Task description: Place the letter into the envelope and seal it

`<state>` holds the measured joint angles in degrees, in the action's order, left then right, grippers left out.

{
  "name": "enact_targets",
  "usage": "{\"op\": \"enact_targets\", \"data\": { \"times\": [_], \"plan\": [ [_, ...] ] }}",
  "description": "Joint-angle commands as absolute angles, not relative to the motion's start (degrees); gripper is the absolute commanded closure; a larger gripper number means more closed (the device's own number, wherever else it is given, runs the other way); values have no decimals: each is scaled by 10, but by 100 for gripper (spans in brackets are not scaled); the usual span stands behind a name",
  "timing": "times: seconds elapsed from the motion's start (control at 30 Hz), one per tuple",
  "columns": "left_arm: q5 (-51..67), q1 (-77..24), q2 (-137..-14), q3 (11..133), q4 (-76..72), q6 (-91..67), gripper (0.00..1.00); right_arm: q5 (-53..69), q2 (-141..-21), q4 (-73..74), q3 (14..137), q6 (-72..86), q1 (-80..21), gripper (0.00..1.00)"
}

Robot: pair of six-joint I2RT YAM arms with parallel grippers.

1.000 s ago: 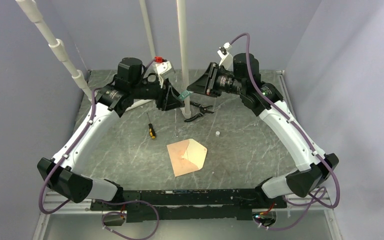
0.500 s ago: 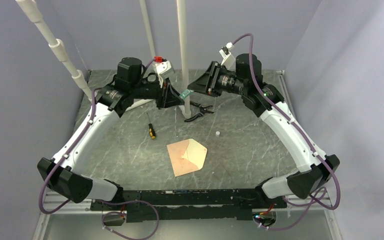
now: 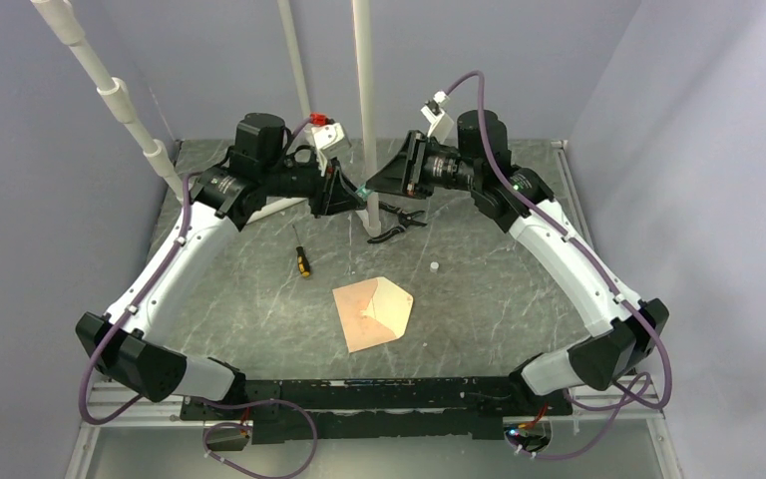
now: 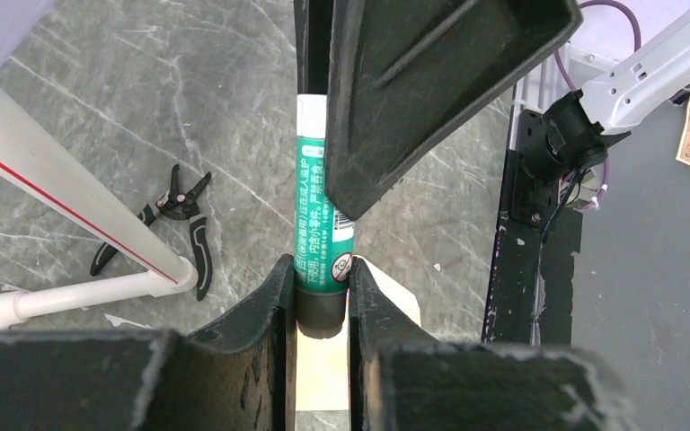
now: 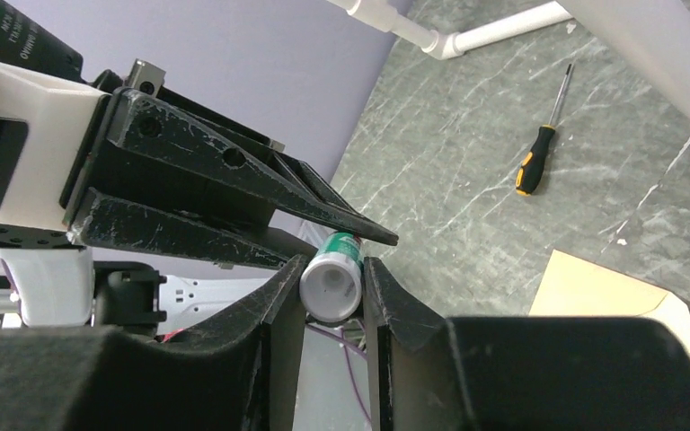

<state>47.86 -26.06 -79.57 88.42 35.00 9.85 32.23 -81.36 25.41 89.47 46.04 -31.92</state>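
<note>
Left gripper (image 4: 322, 274): one, its two black fingers pinching the dark cap end of a green-labelled glue stick (image 4: 322, 215).
Right gripper (image 5: 332, 265): one, fingers snug on either side of the same stick's white end, tip to tip with the left.
Glue stick: one, held in the air between both grippers, beside the upright white pole (image 3: 364, 100).
White pipes: four in all.
Black pliers (image 3: 399, 222): one pair, at the pole's foot.
Yellow-and-black screwdriver (image 3: 302, 261): one, left of centre.
Small white bit (image 3: 435, 266): one, too small to identify.
Peach-tan paper envelope (image 3: 374, 311): one, flat on the grey marbled table (image 3: 509, 289), pointed flap open to the right, well apart from the grippers.
Letter: I cannot tell it apart from the envelope.
</note>
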Motion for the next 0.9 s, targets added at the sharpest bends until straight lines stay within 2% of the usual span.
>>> {"op": "enact_targets", "data": {
  "times": [0.0,0.3,0.63,0.8,0.87],
  "plan": [
    [484,-261,-800,910,355,122,98,348,-822,237,911,450,-330,69],
    [491,-261,-803,917,371,140,97,374,-847,239,922,436,-341,72],
    [510,-261,-803,919,367,148,98,390,-854,228,910,437,-343,65],
    [500,-261,-803,918,364,146,97,398,-854,219,905,443,-344,70],
    [492,-261,-802,915,359,143,98,405,-852,213,904,446,-344,77]
  ]
}}
